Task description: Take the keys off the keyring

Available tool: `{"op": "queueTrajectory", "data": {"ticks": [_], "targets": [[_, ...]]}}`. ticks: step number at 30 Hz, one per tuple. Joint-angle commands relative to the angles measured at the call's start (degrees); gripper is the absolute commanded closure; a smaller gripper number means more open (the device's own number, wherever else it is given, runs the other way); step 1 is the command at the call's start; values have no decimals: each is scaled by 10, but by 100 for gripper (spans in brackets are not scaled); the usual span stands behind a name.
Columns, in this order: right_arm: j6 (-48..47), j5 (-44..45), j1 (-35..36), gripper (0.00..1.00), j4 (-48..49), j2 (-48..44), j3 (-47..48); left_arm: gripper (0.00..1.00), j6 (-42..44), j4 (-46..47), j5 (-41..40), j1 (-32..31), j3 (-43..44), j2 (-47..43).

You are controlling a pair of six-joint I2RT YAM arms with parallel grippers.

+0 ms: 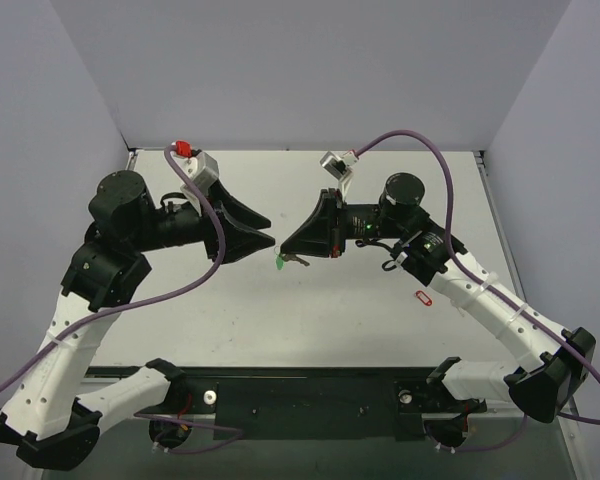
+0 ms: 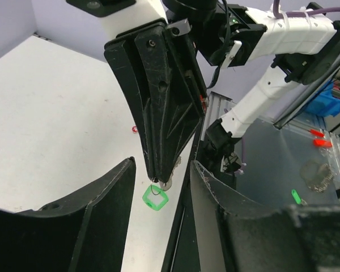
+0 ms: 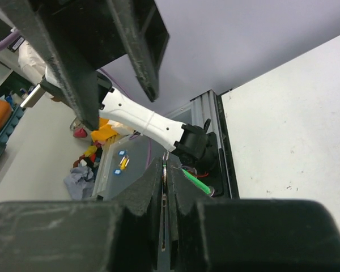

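Note:
My right gripper (image 1: 283,250) is shut on the small silver key (image 1: 298,261) and holds it above the middle of the table. The green fob (image 1: 279,265) hangs from it just below the fingertips. In the left wrist view the right gripper (image 2: 161,180) points down, with the key's end (image 2: 168,184) sticking out and the fob (image 2: 155,199) dangling on a thin wire ring. In the right wrist view the key (image 3: 165,190) is pinched edge-on between the shut fingers (image 3: 165,165), with the fob (image 3: 195,181) beside them. My left gripper (image 1: 271,232) is open and empty, its fingers (image 2: 110,192) just short of the right gripper's tip.
A red oval outline piece (image 1: 424,298) lies on the table under the right forearm. The white table (image 1: 230,320) ends at a metal rail at the near edge. Beyond that edge a clear bin (image 2: 320,175) holds other keys and a green fob.

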Motion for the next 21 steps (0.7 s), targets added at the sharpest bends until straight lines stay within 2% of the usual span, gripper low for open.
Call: {"op": "queueTrajectory", "data": {"ticks": [1,10,21], "targets": [[-6,-47,1,100,27,-3,29,47,9,-7,98,23,18,10],[29,-28,-2,100,90,8,21,52,-31,55,146,39,-38,12],[37,-26,-3,100,101,6,18,53,-38,72,126,39,-48,12]]}}
